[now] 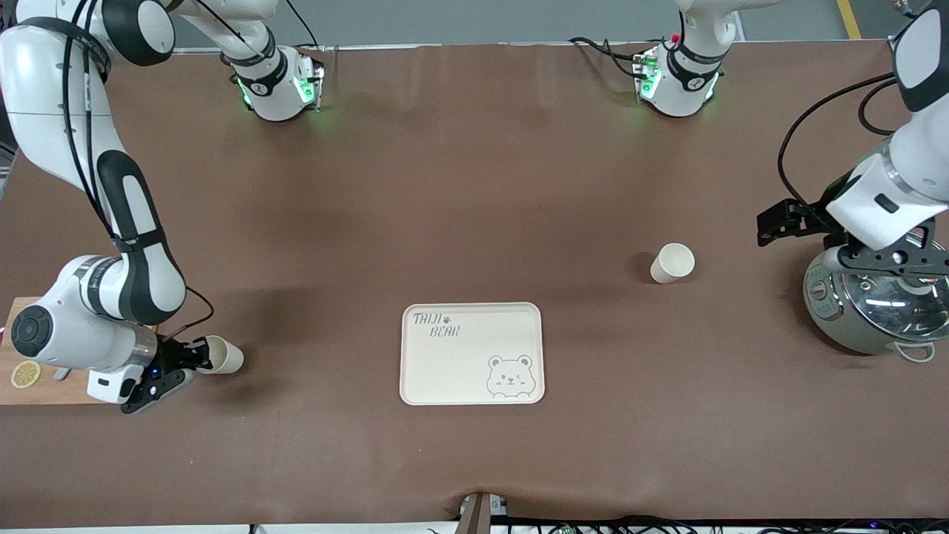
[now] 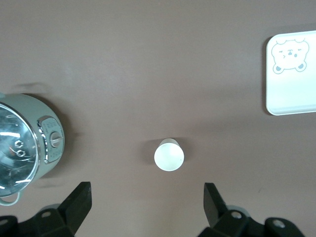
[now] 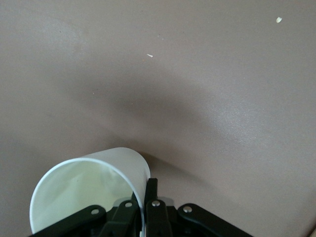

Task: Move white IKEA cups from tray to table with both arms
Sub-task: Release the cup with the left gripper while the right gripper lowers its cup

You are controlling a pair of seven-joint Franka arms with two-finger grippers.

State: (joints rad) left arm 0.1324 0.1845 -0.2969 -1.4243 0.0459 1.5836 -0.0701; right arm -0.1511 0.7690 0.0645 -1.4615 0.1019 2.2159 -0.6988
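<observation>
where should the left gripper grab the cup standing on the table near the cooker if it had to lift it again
Probably by the rim, from straight above. The cup stands upright and free on the table, mouth up, nothing touching it. One finger inside the wall and one outside should pinch it, as the right gripper holds its cup. The left gripper hangs open over it.

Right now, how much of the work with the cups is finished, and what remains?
The tray is bare, so both cups are off it. One cup stands on the table toward the left arm's end; the open left gripper hangs over it, beside the cooker. The right gripper is shut on the other cup, beside the wooden board. Left: releasing it.
</observation>
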